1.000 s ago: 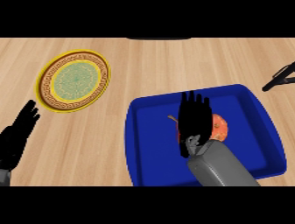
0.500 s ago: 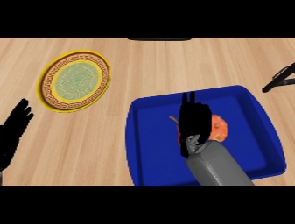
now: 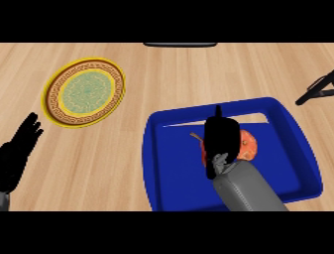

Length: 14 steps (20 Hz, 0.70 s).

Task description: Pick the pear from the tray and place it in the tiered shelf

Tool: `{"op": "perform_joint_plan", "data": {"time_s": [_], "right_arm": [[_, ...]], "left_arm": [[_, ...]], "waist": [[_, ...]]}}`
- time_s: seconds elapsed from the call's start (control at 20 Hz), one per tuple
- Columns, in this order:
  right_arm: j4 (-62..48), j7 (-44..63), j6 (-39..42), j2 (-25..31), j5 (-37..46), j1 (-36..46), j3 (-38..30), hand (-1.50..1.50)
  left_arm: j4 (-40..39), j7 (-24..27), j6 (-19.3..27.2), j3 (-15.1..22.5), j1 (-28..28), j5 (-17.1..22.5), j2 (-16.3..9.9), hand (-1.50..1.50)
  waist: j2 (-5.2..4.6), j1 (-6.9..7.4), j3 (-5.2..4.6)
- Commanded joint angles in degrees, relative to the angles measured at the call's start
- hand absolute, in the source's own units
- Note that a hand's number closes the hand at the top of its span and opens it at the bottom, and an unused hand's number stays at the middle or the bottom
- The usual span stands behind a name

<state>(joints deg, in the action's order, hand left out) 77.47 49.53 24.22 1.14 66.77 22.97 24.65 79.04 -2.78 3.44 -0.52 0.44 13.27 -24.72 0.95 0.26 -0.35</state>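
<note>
on a pale wooden counter (image 3: 162, 79), seen steeply from above, a blue tray (image 3: 171, 163) sits at the near right. inside it, right of its middle, lies the pear (image 3: 249, 145), orange-red with a thin brown stem pointing left. the right hand (image 3: 221, 139) comes in from the near edge on a grey forearm and covers the pear's left side (the pear's right half shows beside it). most of its fingers are curled in and only one points far; whether they curl onto the pear cannot be told. the left hand (image 3: 12, 156) rests at the near left edge, well apart from the tray, fingers straight and slightly spread. a round plate (image 3: 83, 92), yellow-rimmed with a green middle, lies far left. the dark frame of the shelf (image 3: 330, 84) shows at the far right edge.
</note>
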Motion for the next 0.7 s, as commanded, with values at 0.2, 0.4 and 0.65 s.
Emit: {"op": "perform_joint_plan", "data": {"time_s": [0.2, 0.4, 0.65], "right_arm": [[9.04, 1.12, 0.8, 1.02, 5.71, -2.54, 3.72, 1.5], [11.96, 0.27, 5.1, 1.06, 5.59, 3.26, 0.32, 1.5], [8.79, 16.23, -8.77, 2.2, 7.92, 3.13, -20.31, 1.5]], "left_arm": [[0.17, 1.61, -2.49, -2.68, 2.37, -1.41, -0.31, 0.0], [-1.88, -0.5, -1.57, -2.13, -1.28, -1.98, 2.74, 0.0], [-0.24, -0.48, -1.51, -2.68, 1.0, -1.4, 1.22, 0.0]], "waist": [[-0.79, -0.35, 0.33], [-0.88, -0.39, 0.33], [-1.02, -2.16, 0.39]]}}
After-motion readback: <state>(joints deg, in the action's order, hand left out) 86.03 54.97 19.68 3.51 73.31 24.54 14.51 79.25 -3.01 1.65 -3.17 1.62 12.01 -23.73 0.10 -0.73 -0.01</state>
